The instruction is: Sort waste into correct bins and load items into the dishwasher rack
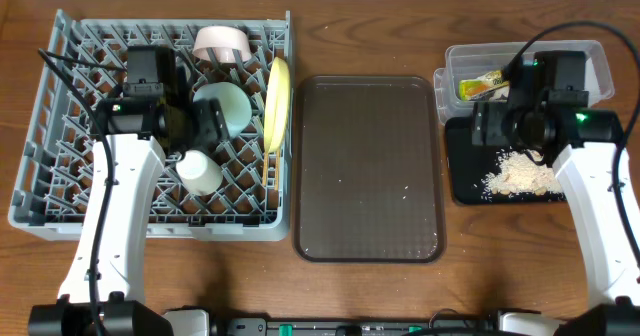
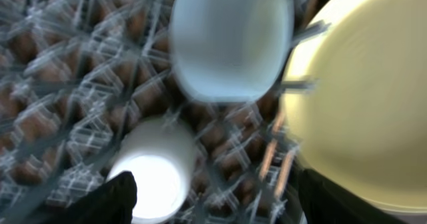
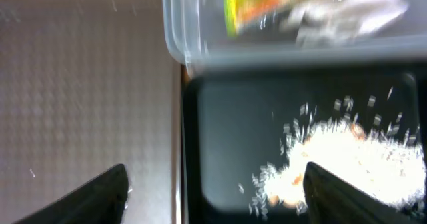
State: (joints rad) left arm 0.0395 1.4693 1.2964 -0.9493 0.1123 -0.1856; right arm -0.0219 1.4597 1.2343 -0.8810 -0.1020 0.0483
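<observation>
Left fingers (image 2: 110,201): spread wide, holding nothing; they hang over the rack (image 1: 40,126), above the cup (image 1: 200,172) and blue bowl (image 1: 225,104).
Right fingers (image 3: 100,194): wide apart, empty; over the black tray (image 1: 462,181), near its edge by the tub (image 1: 600,61).
Cup: white, among the pegs, just beside the blue bowl.
Plate (image 1: 277,101): on edge along the rack's right side.
Pink bowl (image 1: 222,44): at the rack's far edge.
Wrapper (image 1: 480,84): inside the tub.
Rice (image 1: 520,174): heaped in the black tray.
Brown tray (image 1: 368,166): between rack and bins.

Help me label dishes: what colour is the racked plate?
The plate is yellow-green, best in the left wrist view.
</observation>
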